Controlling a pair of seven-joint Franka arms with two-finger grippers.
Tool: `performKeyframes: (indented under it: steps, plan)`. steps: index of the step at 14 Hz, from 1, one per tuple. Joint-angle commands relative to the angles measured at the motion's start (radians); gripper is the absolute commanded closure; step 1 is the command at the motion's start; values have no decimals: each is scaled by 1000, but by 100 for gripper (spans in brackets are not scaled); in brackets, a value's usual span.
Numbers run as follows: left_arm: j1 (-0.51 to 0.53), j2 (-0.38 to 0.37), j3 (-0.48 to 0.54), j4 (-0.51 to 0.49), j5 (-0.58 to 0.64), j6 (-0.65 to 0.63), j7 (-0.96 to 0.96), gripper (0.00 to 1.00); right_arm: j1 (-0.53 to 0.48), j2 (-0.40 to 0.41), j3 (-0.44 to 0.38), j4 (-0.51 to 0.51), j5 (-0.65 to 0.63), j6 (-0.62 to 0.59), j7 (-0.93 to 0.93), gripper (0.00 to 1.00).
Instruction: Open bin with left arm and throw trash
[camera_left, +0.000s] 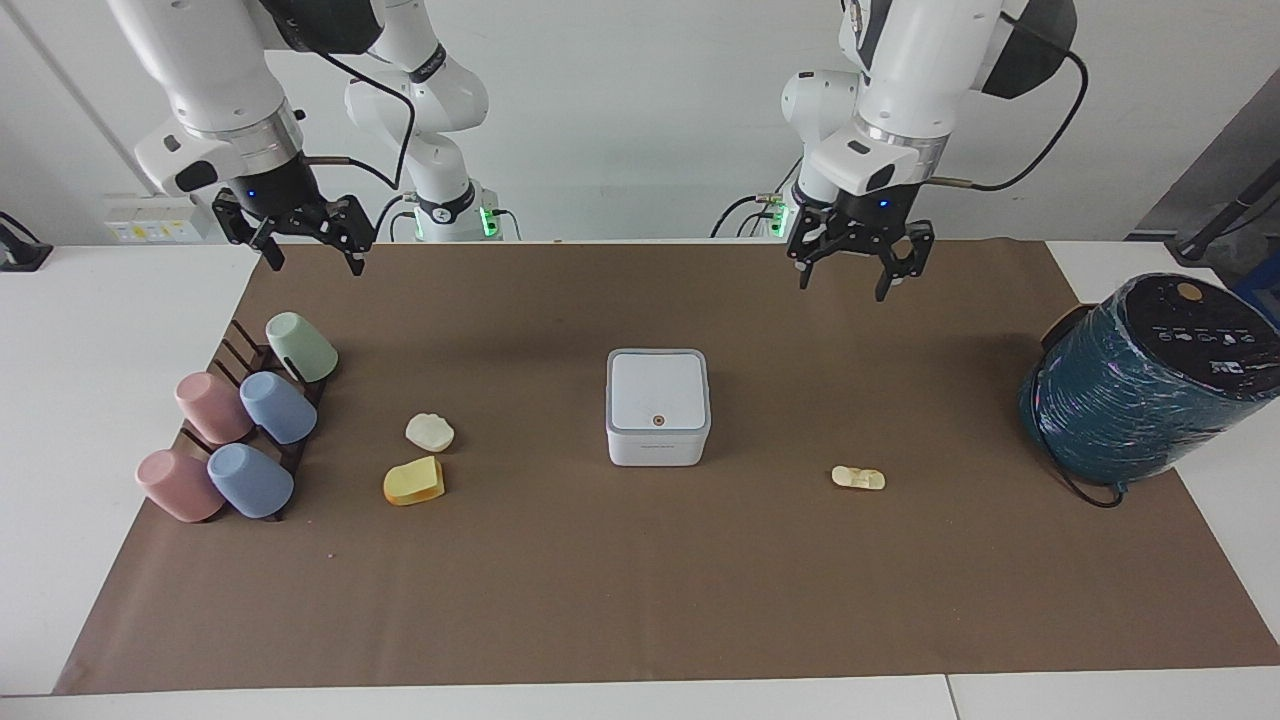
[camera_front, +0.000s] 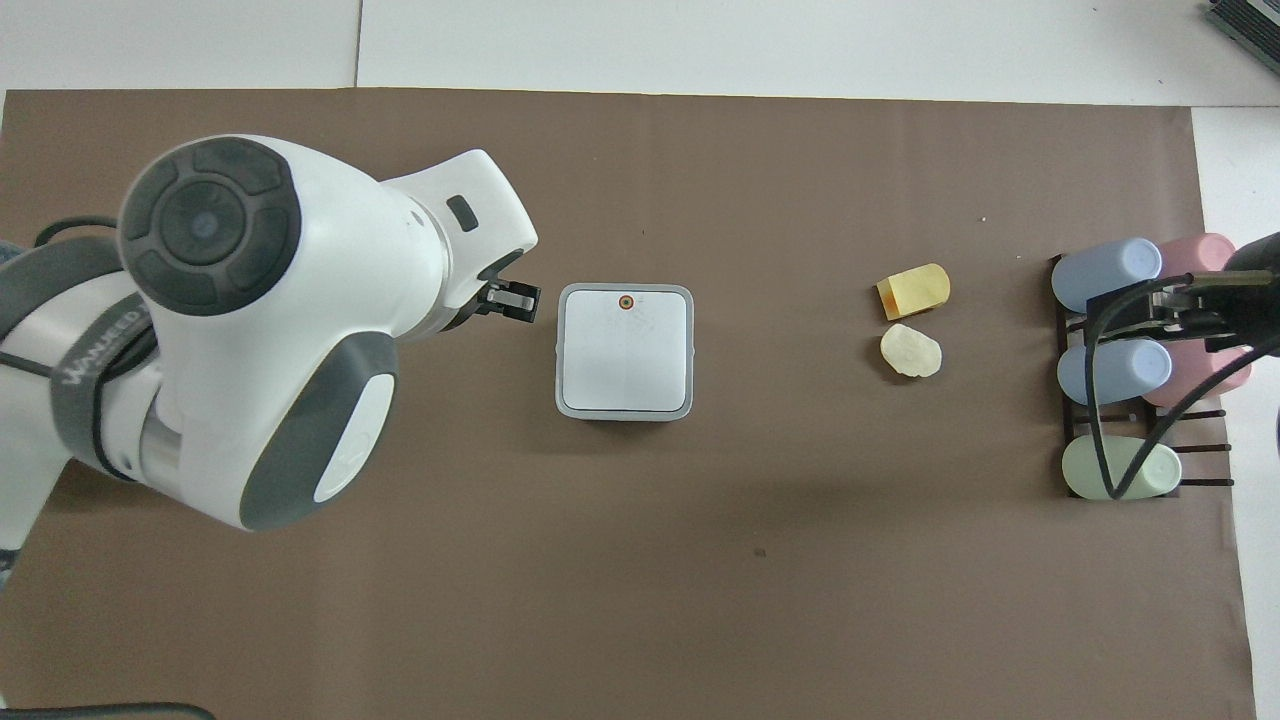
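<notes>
Evidently the right gripper (camera_left: 307, 256) hung with its jaws spread and nothing between them, waiting in the air above the mat edge at the right arm's end, over the rack of pastel cups (camera_left: 240, 425). Below and inward of those jaws lay the cream lumpy piece (camera_left: 430, 432) and the yellow-orange wedge (camera_left: 413, 481), just beside each other; both looked light and soft enough to crush, so I judged a gentle pinch across the short width would suit them. The bin (camera_left: 658, 405) sat shut at the middle of the mat, well below the left gripper's jaws and a little toward the right arm's end from them; it looked like light, stiff plastic that might slide when pushed, and the lid seemed best pressed or lifted at the edge bearing the orange dot (camera_left: 659, 421). The left gripper (camera_left: 848, 268) was up in the air with its jaws parted and empty. Under those jaws, lower on the mat, rested the pale yellow oblong bit (camera_left: 858, 478), small and probably crumbly. The teal wrapped cylinder (camera_left: 1140, 385) stood outward of them. The brown mat (camera_left: 640, 580) lay flat on a white table (camera_left: 60, 330) before a plain pale wall.
</notes>
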Motion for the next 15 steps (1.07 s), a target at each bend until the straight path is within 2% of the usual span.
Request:
performKeyframes:
  steps: [1, 5, 8, 12, 15]
  plan:
    - [-52, 32, 15, -45, 13, 121, -26, 100, -4, -31, 8, -43, -13, 25, 13, 0]
    - [-78, 49, 12, -136, 8, 337, -58, 100, 13, -34, 10, -99, -3, 98, 17, 0]
    - [-89, 88, 12, -147, 7, 395, -59, 100, 47, -34, 10, -219, -1, 262, 57, 0]
    - [-114, 149, 14, -147, 5, 444, -66, 100, 90, 78, 11, -270, 2, 431, 116, 0]
    - [-121, 189, 14, -145, 5, 484, -67, 100, 91, 154, 13, -365, 48, 628, 36, 0]
